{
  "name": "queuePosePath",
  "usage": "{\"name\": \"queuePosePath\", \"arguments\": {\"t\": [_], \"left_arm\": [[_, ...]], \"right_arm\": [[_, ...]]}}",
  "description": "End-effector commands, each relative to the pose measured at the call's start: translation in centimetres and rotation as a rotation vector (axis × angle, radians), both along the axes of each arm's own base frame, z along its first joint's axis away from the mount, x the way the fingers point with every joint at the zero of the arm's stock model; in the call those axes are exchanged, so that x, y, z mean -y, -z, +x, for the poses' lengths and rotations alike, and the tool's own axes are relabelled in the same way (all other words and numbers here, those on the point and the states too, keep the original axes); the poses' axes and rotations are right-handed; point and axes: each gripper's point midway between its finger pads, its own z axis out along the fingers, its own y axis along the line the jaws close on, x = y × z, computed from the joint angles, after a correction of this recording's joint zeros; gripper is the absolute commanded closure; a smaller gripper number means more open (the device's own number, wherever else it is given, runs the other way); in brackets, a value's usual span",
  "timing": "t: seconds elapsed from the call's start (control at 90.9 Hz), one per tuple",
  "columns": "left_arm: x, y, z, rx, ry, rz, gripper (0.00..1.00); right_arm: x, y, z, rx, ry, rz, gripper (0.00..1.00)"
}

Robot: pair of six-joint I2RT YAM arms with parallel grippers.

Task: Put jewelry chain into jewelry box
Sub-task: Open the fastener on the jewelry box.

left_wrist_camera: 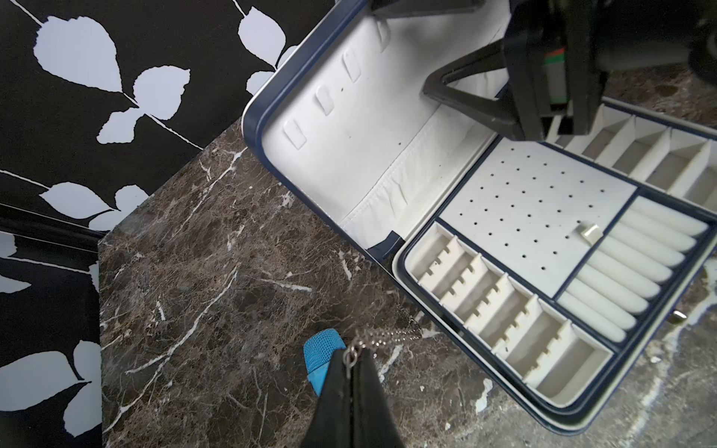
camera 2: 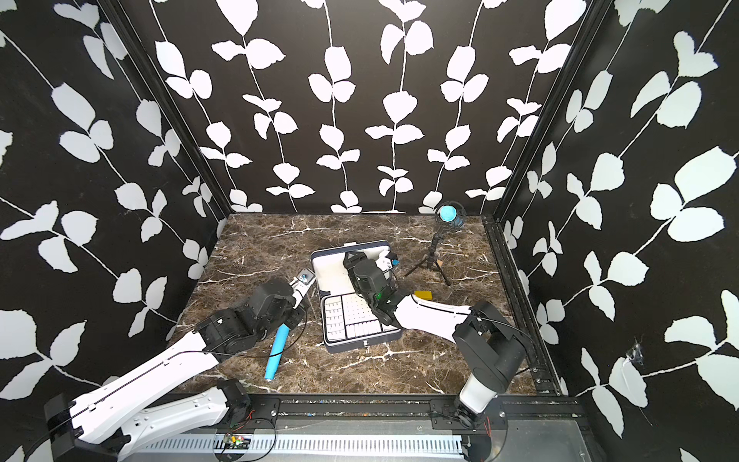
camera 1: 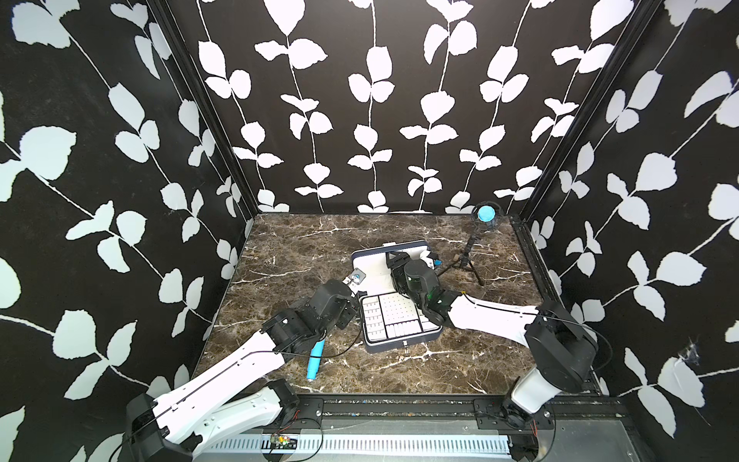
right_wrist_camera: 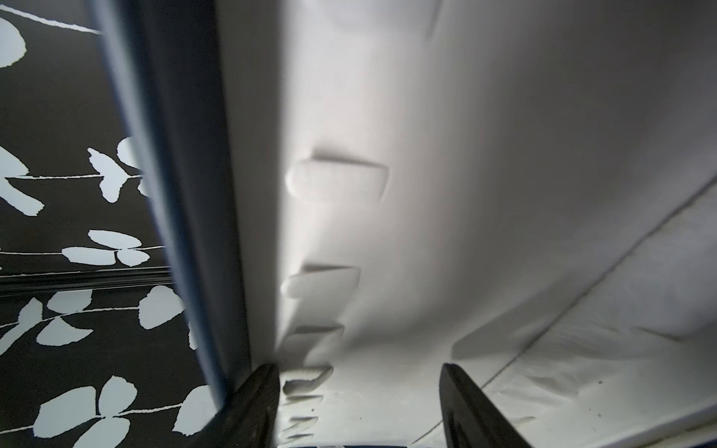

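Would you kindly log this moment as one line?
left tool: shut on jewelry chain | right tool: open, at lid | jewelry box: open, chain outside

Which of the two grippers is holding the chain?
The left gripper: its jaws are shut on the jewelry chain; the right gripper is open.

The jewelry chain (left_wrist_camera: 392, 336) is just beside the jewelry box (left_wrist_camera: 253, 120).

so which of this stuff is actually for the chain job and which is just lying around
For the job:
- jewelry chain, pinched in the left gripper
- open jewelry box
- right gripper, open, inside the lid

Lying about:
- blue tube
- small tripod
- yellow block
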Motion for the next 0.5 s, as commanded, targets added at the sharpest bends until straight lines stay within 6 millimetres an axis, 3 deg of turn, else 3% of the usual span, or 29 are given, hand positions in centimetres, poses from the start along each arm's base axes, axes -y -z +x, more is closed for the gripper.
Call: {"name": "queuePosePath", "arguments": {"t": [0.0, 0.242, 0.484], "left_arm": [[0.0, -0.3, 0.0, 0.018, 0.009, -0.017, 0.99], [0.0, -0.3, 0.0, 0.019, 0.008, -0.016, 0.99], [0.0, -0.3, 0.0, 0.019, 0.008, -0.016, 0.99]], "right_arm": [[-0.5, -1.2, 0.2, 0.039, 0.006, 0.049, 0.36], [-0.4, -0.9, 0.1, 0.036, 0.0, 0.039, 0.49], [-0.3, -0.2, -0.2, 0.02, -0.006, 0.027, 0.55]]}}
